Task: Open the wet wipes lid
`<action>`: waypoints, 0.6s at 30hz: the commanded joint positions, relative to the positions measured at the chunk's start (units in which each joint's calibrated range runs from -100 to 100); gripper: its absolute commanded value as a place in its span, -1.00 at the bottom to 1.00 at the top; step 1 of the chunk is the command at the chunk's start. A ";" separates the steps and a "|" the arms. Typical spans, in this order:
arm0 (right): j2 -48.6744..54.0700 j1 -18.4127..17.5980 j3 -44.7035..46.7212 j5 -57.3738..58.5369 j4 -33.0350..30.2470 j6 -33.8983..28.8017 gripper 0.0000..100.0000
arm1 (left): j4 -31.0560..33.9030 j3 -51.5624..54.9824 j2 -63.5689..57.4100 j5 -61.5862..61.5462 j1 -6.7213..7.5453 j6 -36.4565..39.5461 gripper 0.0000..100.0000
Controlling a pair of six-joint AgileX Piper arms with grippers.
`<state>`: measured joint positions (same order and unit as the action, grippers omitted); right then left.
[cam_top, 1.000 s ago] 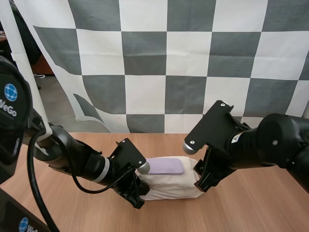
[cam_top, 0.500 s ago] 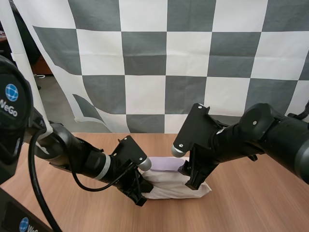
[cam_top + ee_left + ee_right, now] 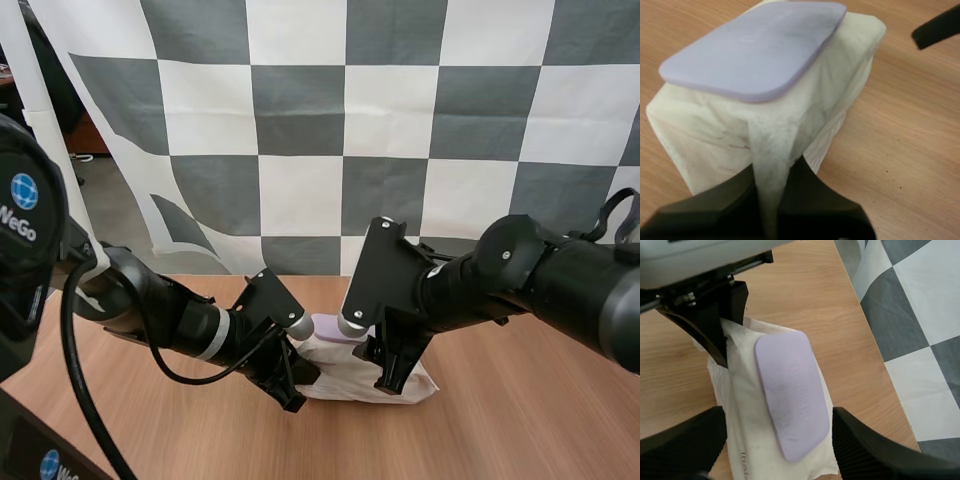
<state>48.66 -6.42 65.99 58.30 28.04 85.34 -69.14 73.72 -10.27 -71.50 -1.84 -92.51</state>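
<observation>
Your left gripper is clamped on the pack, pinching a fold at its near end. Your right gripper is wide, one finger to either side of the pack, over the lilac lid, which lies flat and shut. The pack sits on the bench between your two arms. Mind the risks. The lid offers only a thin edge, so a fingertip may skid across it or dig into the soft film instead. A hard lift could also drag the whole pack up, since one pinched fold anchors it and that fold may slip or tear
</observation>
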 commanded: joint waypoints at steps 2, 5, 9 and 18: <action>-2.83 -0.04 -0.01 -3.45 -0.81 0.02 1.00 | -0.03 -0.02 0.02 -0.09 0.00 -0.74 -1.00; -4.92 -0.04 -0.01 -6.11 -0.70 1.57 1.00 | -0.03 -0.02 0.02 -0.09 0.00 -0.74 -1.00; -5.56 -0.04 -0.01 -7.60 0.06 3.36 1.00 | 0.08 -0.02 0.02 -0.06 0.00 -0.74 -1.00; -5.56 -0.04 -0.01 -7.80 1.77 4.91 0.05 | 0.55 -0.02 0.02 -0.71 0.00 -0.74 -1.00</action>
<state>43.02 -6.42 65.99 50.53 29.15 90.25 -68.67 73.72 -10.27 -71.89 -1.84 -92.51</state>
